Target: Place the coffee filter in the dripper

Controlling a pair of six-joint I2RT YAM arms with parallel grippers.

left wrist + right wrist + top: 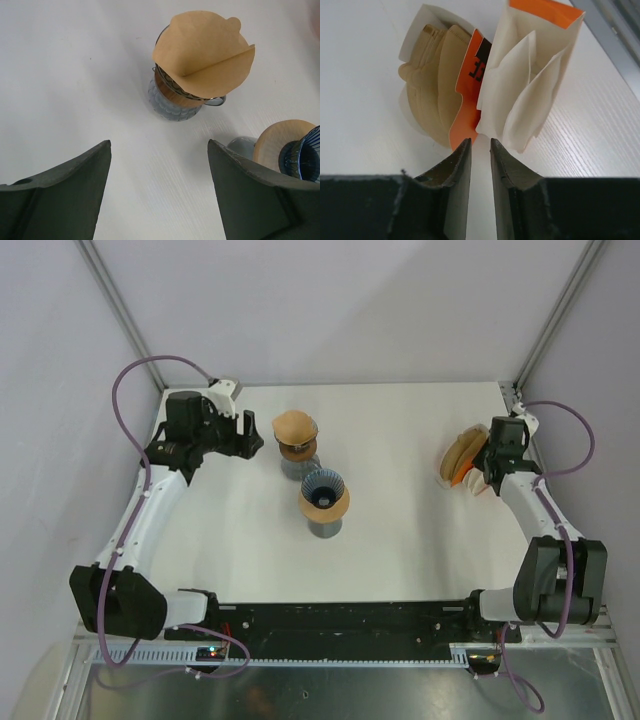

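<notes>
A brown paper coffee filter (295,424) lies folded over the top of a wire dripper with a wooden collar on a glass base (298,462). In the left wrist view the filter (202,50) covers the rim of that dripper (172,102). My left gripper (250,440) is open and empty, just left of it, with the table showing between its jaws (159,145). My right gripper (483,465) is almost shut, with a narrow gap and nothing in it (480,142), right at a stack of brown filters (432,85).
A second dripper, blue ribbed with a tan collar (324,500), stands in front of the first and shows in the left wrist view (300,152). An orange-and-white paper packet (530,75) lies beside the filter stack (460,455) near the table's right edge.
</notes>
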